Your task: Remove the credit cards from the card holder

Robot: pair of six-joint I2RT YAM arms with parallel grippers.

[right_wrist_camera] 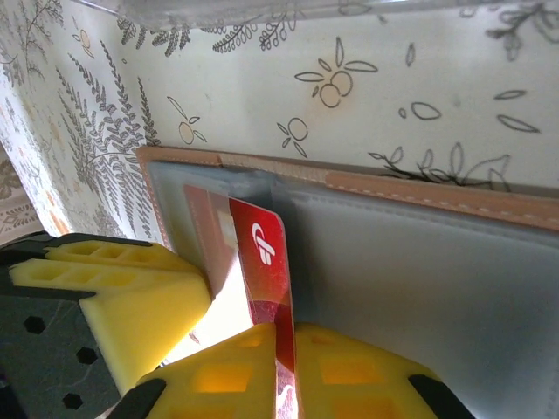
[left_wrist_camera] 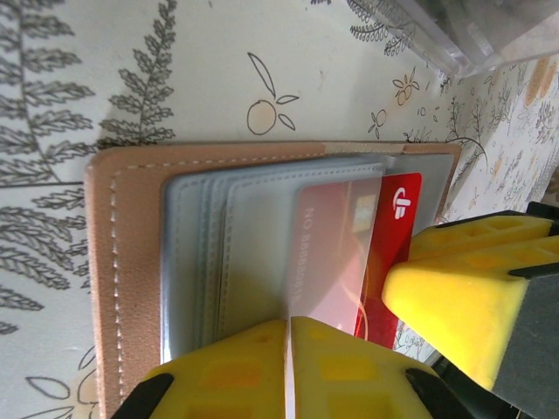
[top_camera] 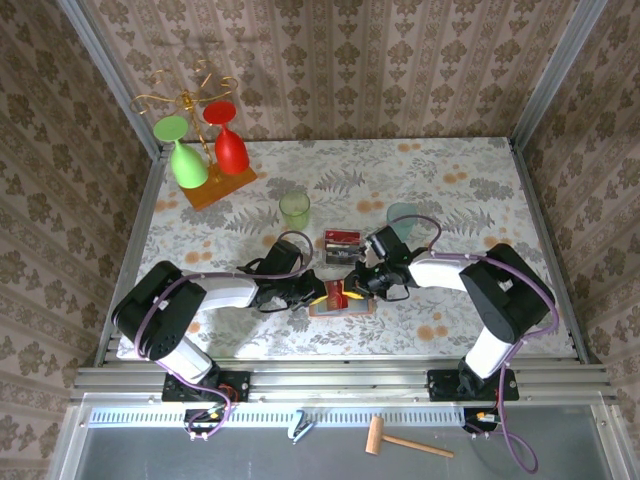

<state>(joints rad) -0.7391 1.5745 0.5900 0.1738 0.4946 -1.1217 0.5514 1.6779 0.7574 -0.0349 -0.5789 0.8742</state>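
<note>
On the floral table (top_camera: 480,180), the left gripper (left_wrist_camera: 288,340) pinched the salmon-pink folding card holder (left_wrist_camera: 131,262), the right gripper (right_wrist_camera: 288,342) clamping a red credit card (right_wrist_camera: 266,253).

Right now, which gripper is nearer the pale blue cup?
Right. The right gripper is on the card holder's side toward the cup; the left gripper is on the opposite side.

The card holder (left_wrist_camera: 131,262) is showing salmon-pink outside and grey-blue inside, the credit card (left_wrist_camera: 397,218) is showing red with a white logo, and the cream bench (left_wrist_camera: 218,70) is displaying grey ferns and orange fruit.
</note>
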